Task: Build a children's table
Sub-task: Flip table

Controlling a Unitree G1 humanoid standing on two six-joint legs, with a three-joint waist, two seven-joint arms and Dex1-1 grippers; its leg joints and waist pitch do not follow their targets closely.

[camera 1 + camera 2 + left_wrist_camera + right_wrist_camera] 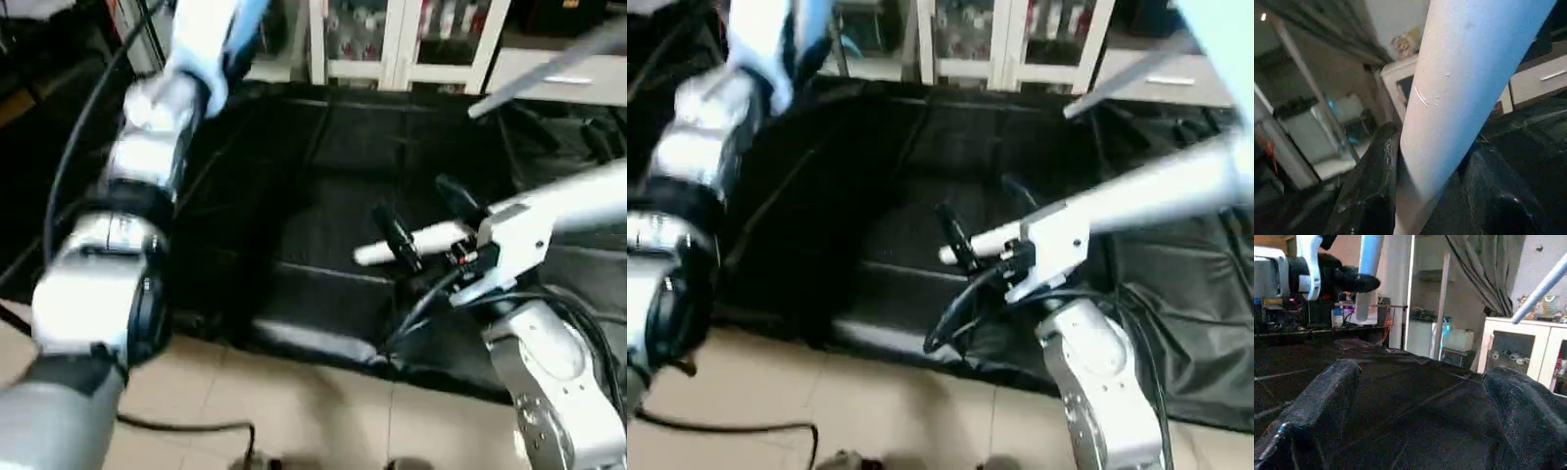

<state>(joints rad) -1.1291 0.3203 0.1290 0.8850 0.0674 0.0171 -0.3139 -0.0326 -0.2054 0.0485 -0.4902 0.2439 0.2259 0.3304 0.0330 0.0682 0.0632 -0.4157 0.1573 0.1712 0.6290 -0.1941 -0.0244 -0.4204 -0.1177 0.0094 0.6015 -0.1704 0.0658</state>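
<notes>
Now the left pincer (pixel 1415 196) is clamped around a white table leg (pixel 1469 83), raised high at the far left over the black-covered tabletop (pixel 323 245). The right pincer (pixel 1420 431) hangs wide and empty, well above the cloth. Best to keep that leg gripped firmly and swing it slowly, since the long free end could catch the white cabinet (pixel 411 39) behind.

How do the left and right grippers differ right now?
The left gripper is raised and clamps a white table leg; the right gripper is somewhat lower, well above the black-covered work surface, wide open and empty. Both have two black fingers.
</notes>
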